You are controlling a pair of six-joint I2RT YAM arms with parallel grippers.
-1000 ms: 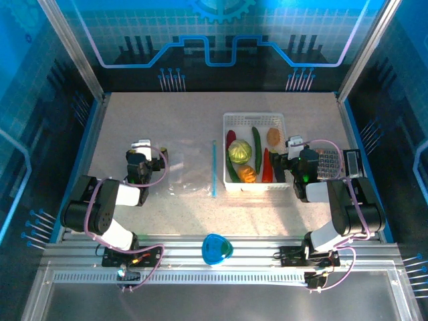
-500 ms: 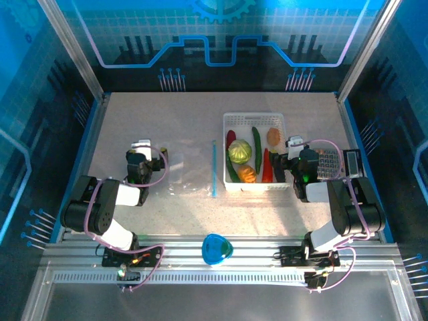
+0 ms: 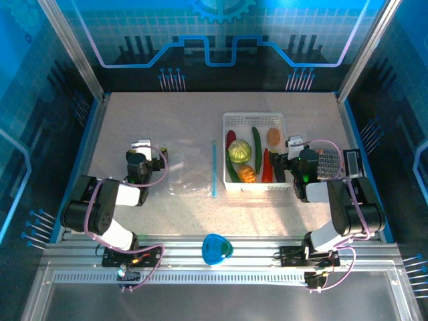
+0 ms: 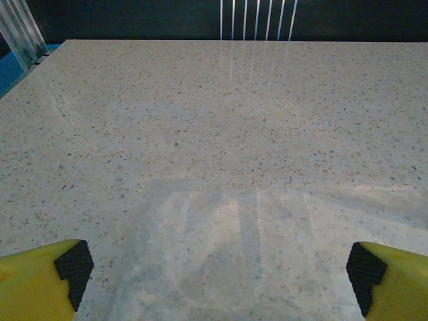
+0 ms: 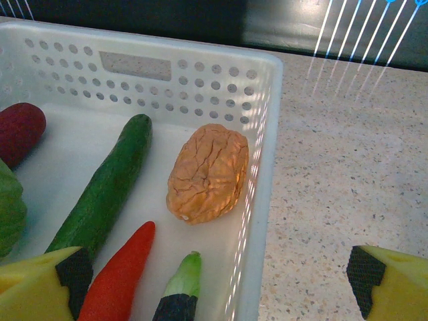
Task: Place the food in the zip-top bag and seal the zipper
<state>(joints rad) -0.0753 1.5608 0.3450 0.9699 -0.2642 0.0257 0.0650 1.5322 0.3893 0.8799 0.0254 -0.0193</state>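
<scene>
Resting low at the left of the worktop, the left fingers stood spread wide with nothing between them, yellow tips at either side of the wrist view; they had not moved since the earlier frame. Just ahead of them lay the zip-top bag, flat and clear on the speckled surface, with no food inside it; from above, the bag lay between the left arm and the white basket, its place unchanged. Its zipper ran as a straight light-blue strip along the bag's right edge, just beside the basket. Inside the basket lay the food, as before: a dark red piece, the cabbage, an orange piece, a cucumber, the red chili and the tan piece, the last near the right wall. The right fingers hung over the basket's right side, also fully apart and holding nothing; one tip was above the vegetables and the other outside the rim, and they too had stayed where they were.
</scene>
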